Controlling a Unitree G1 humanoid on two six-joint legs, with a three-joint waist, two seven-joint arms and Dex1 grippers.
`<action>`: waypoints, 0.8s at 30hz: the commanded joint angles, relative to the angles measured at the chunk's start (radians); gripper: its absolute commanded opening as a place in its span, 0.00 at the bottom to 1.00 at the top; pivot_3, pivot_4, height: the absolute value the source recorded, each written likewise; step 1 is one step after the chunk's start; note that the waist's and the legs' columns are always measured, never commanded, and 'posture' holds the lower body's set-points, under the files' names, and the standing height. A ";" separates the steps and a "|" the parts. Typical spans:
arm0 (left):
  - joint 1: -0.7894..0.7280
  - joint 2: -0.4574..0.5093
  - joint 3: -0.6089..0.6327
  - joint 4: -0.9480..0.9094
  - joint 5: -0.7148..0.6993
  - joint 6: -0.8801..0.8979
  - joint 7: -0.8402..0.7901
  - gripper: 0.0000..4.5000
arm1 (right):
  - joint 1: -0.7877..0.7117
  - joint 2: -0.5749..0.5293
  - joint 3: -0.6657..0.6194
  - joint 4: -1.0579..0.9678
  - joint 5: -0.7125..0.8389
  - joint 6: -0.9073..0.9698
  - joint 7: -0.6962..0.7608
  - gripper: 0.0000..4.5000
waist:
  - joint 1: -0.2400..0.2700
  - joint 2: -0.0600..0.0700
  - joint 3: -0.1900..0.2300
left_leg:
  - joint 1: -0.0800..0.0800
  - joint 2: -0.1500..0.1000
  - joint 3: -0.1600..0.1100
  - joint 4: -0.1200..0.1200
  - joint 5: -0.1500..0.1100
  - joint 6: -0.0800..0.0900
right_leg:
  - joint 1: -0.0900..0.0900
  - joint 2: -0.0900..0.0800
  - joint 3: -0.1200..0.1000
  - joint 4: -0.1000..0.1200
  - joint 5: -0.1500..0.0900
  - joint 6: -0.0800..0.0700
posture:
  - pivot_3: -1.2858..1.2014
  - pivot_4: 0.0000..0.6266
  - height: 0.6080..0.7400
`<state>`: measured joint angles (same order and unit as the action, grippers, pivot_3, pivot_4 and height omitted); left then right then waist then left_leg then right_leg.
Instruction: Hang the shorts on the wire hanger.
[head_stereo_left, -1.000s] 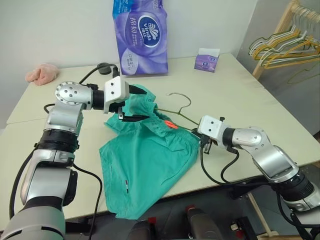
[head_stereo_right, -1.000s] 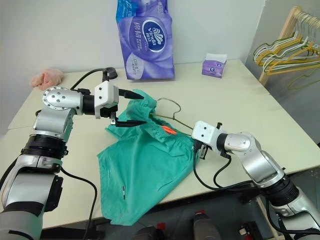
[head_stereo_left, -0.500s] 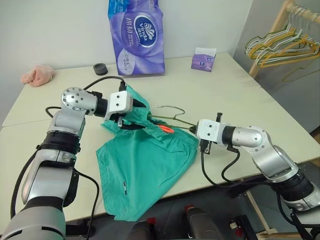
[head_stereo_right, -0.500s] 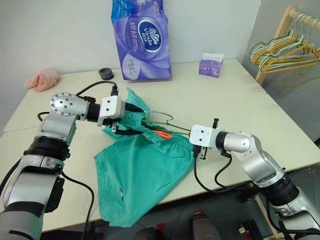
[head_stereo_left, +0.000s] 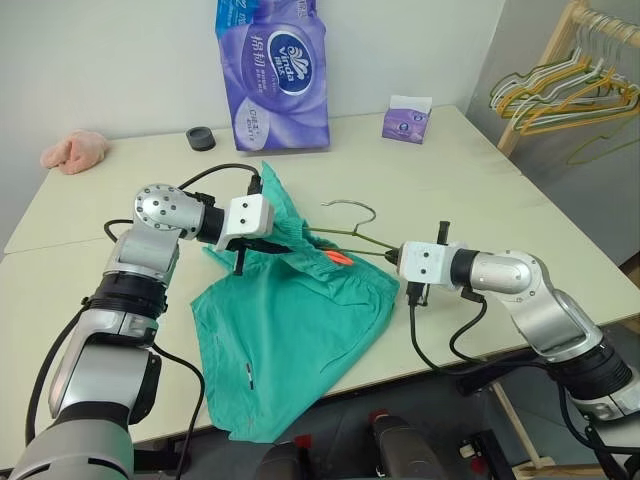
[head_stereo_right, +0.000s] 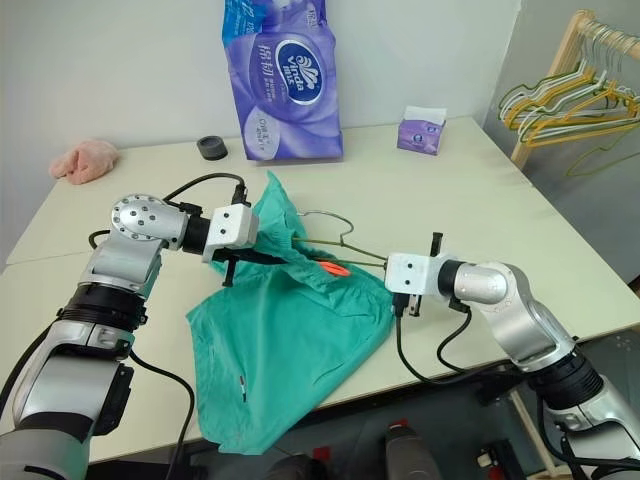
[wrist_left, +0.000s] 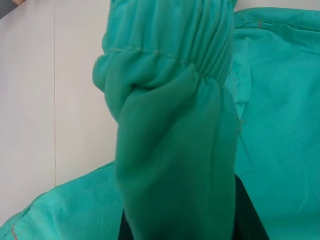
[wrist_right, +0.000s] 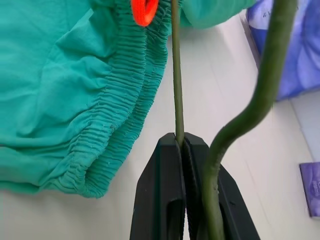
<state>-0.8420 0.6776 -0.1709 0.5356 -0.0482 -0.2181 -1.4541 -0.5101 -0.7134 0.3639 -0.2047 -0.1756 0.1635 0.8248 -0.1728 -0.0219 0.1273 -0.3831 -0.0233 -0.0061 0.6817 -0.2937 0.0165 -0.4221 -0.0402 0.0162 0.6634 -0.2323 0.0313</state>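
I have the right claw (wrist_right: 182, 142) clamped on the thin olive-grey wire hanger (head_stereo_left: 352, 236) to steady it, while the left claw (head_stereo_left: 262, 245) pinches the teal-green fabric shorts' (head_stereo_left: 290, 330) gathered waistband near the worktop's (head_stereo_left: 480, 190) middle, ready for threading.

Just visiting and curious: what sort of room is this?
Probably a laundry practice corner: a table with green shorts, a wooden rack of hangers, and a big tissue pack.

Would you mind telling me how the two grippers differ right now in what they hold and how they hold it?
The left gripper is shut on the shorts, lifting a bunched fold of waistband; the right gripper is shut on the wire hanger, pinching thin wire. The left is buried in fabric; the right's fingers stay bare. Both are shut above the table.
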 joint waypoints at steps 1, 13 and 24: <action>0.001 -0.003 0.014 -0.033 -0.022 0.036 0.021 0.02 | 0.004 -0.004 0.013 -0.046 0.008 -0.157 0.045 0.00 | 0.000 0.000 0.000 | 0.000 0.000 0.000 0.000 0.000 0.000 | 0.000 0.000 0.000 0.000 0.000 0.000 | 0.42 0.09 1.00; 0.062 0.032 0.030 -0.088 -0.032 0.098 0.026 0.01 | 0.082 -0.193 -0.238 0.194 0.106 -0.127 0.102 0.84 | -0.001 0.000 -0.001 | 0.000 -0.001 0.000 0.000 0.000 0.000 | 0.001 -0.001 0.000 0.000 0.000 0.000 | 0.42 0.10 1.00; 0.073 0.048 0.047 -0.109 -0.053 0.142 0.070 0.01 | 0.373 0.203 -0.424 -0.226 0.576 0.606 -0.169 1.00 | -0.016 -0.001 -0.009 | 0.002 0.002 -0.004 0.000 0.000 0.000 | 0.001 0.001 -0.001 0.003 0.000 0.000 | 0.42 0.10 1.00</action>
<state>-0.7558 0.7149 -0.1594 0.4630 -0.0765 -0.0847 -1.3985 -0.1340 -0.5295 -0.0365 -0.3665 0.3617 0.6988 0.7316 -0.1886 -0.0231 0.1185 -0.3820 -0.0218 -0.0100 0.6818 -0.2939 0.0167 -0.4211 -0.0399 0.0153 0.6661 -0.2323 0.0312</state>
